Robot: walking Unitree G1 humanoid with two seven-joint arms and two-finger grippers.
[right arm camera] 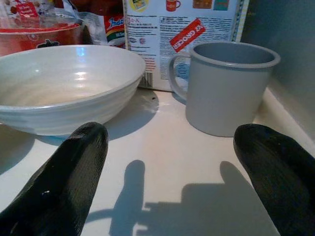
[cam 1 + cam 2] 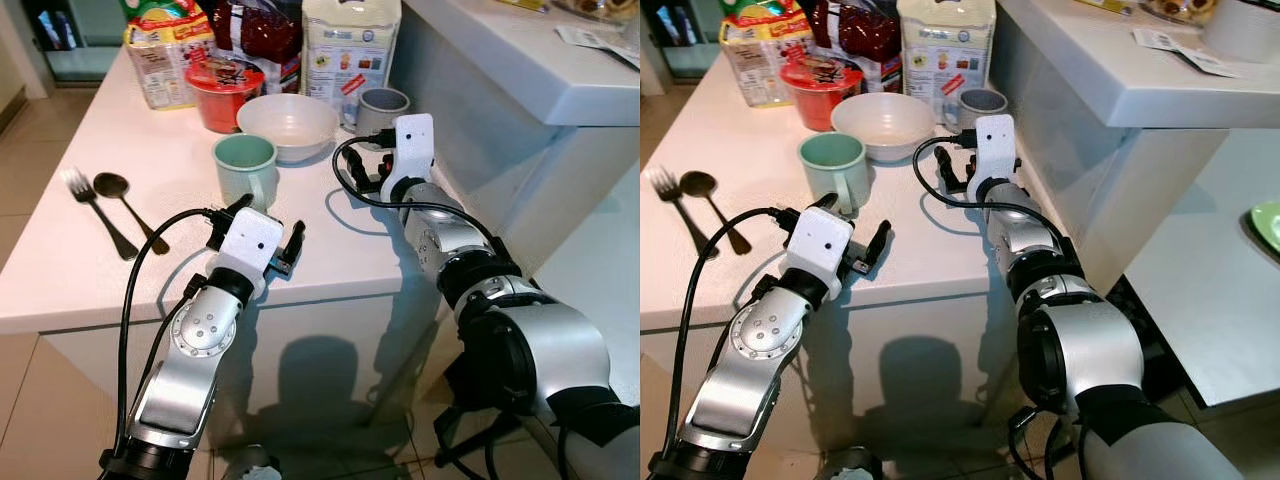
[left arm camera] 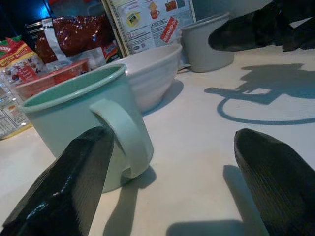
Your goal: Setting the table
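On the white table [image 2: 60,270], the green mug [image 2: 246,167] stands just ahead of the left gripper [image 2: 262,232], whose jaws are spread, with the mug's handle turned toward them. The grey mug [image 2: 382,108] lies ahead of the right gripper [image 1: 167,172], likewise spread and empty, beside the white bowl [image 2: 288,124]. Each arm is judged nearest to its own mug.

- A white food bag [image 2: 350,45] with printed labels stands at the far edge of the table [image 2: 60,270].
- To the left of the white food bag lies a dark red packet [image 2: 255,30].
- Further left of it is a red instant noodle cup [image 2: 222,90].
- Beyond that cup stands a yellow and green snack pack [image 2: 165,55].
- To the right of the white food bag rises a white counter [image 2: 520,70] with papers [image 2: 590,40] on it.
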